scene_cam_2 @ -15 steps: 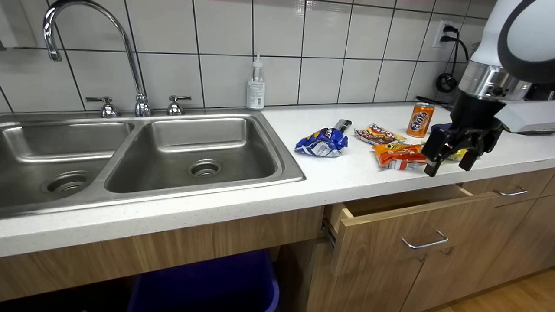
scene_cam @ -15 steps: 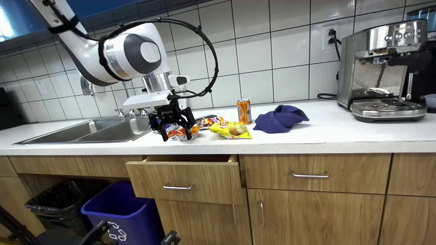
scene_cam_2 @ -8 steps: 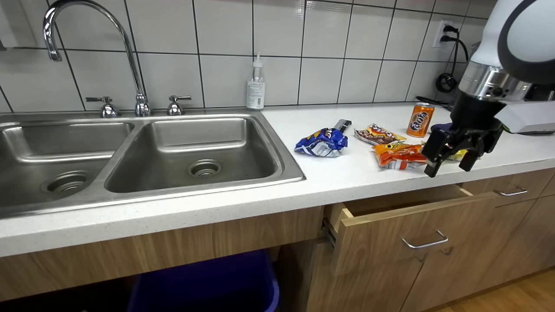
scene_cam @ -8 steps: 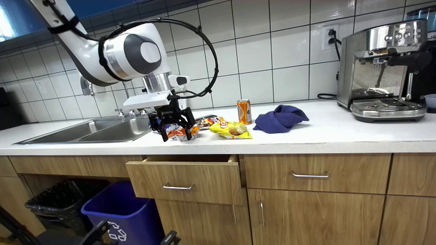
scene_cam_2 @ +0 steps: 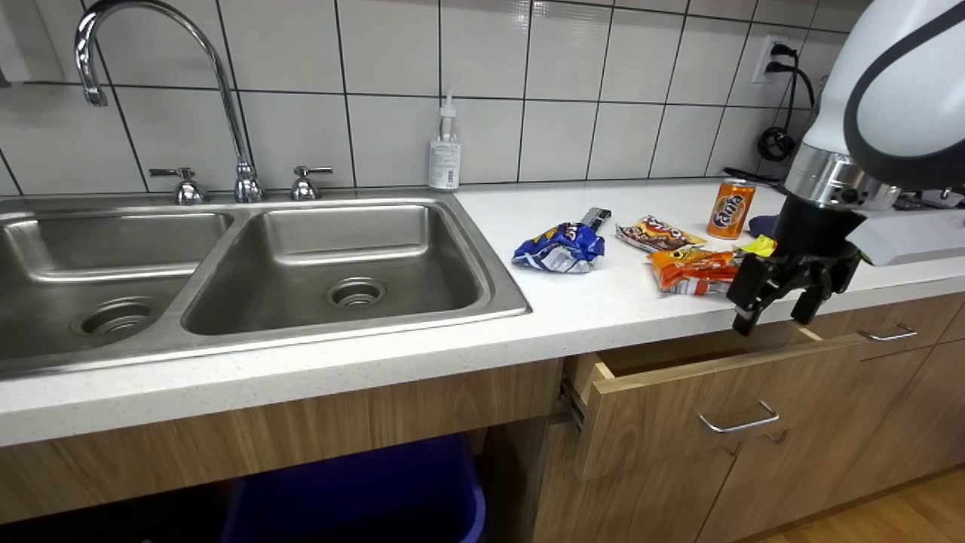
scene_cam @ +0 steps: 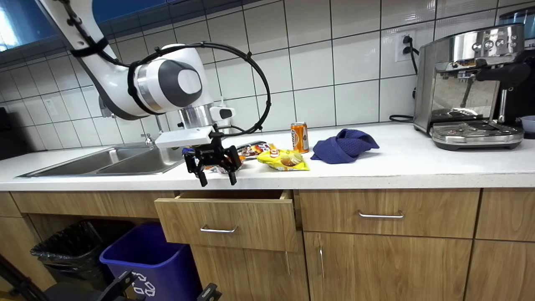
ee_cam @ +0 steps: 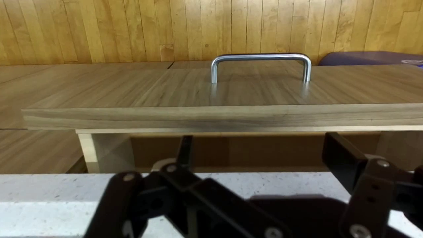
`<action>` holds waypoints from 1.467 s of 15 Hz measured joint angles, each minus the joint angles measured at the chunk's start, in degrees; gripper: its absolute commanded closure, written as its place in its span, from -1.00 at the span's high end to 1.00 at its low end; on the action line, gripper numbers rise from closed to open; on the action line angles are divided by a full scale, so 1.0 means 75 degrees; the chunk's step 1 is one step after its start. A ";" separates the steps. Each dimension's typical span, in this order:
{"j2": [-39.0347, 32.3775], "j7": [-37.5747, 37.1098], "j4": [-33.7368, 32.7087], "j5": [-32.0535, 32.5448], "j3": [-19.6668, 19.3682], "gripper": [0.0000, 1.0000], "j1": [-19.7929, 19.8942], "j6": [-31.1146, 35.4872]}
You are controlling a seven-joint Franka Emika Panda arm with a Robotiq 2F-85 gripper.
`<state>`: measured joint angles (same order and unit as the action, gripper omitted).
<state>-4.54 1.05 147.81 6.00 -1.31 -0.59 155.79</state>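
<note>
One end effector (scene_cam: 217,182), jaws apart, holding nothing, left of centre in an exterior view. One drawer (scene_cam: 234,217), pulled out, just below it in that frame, lower middle. One orange packet (scene_cam_2: 690,268) on the worktop (scene_cam_2: 588,302), right of centre in an exterior view. Hazard: I can't fairly judge the clearance over the drawer; were I to lower on a misread, the jaws could strike drawer front or worktop edge.

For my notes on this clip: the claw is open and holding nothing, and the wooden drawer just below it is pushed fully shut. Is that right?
Not quite: the wooden drawer is pulled out, not shut, as both exterior views show. The rest holds: the claw above it is open and holding nothing.
</note>
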 measured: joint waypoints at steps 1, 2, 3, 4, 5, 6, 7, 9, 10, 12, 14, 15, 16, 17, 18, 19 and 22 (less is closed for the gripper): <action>-0.0130 0.0033 -0.0016 0.0000 0.0000 1.00 0.0000 0.0129; -0.0271 0.0057 -0.0046 0.0000 0.0000 1.00 0.0000 0.0255; -0.0413 0.0068 -0.0092 0.0000 0.0000 1.00 0.0000 0.0355; -0.0552 0.0075 -0.0145 0.0000 0.0000 1.00 0.0000 0.0447; -0.0681 0.0083 -0.0203 0.0001 0.0000 1.00 0.0000 0.0518; -0.0797 0.0090 -0.0264 0.0004 0.0000 1.00 0.0000 0.0575; -0.0905 0.0095 -0.0326 0.0009 0.0000 1.00 0.0000 0.0638; -0.1087 0.0144 -0.0427 0.0009 0.0003 1.00 -0.0001 0.0802; -0.1167 0.0173 -0.0475 0.0013 0.0003 1.00 -0.0002 0.0867; -0.1320 0.0237 -0.0564 0.0014 0.0003 1.00 -0.0006 0.0959; -0.1471 0.0284 -0.0631 0.0017 0.0003 1.00 -0.0010 0.1046; -0.1548 0.0299 -0.0659 0.0018 0.0003 1.00 -0.0011 0.1088; -0.1620 0.0329 -0.0685 0.0018 0.0008 1.00 -0.0012 0.1120; -0.1686 0.0358 -0.0706 0.0018 0.0014 1.00 -0.0012 0.1163; -0.1741 0.0381 -0.0725 0.0018 0.0021 1.00 -0.0012 0.1202; -0.1786 0.0393 -0.0740 0.0018 0.0027 1.00 -0.0012 0.1235; -0.1808 0.0394 -0.0758 0.0018 0.0028 1.00 -0.0015 0.1236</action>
<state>-18.09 4.00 142.13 6.13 -1.10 -0.70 165.07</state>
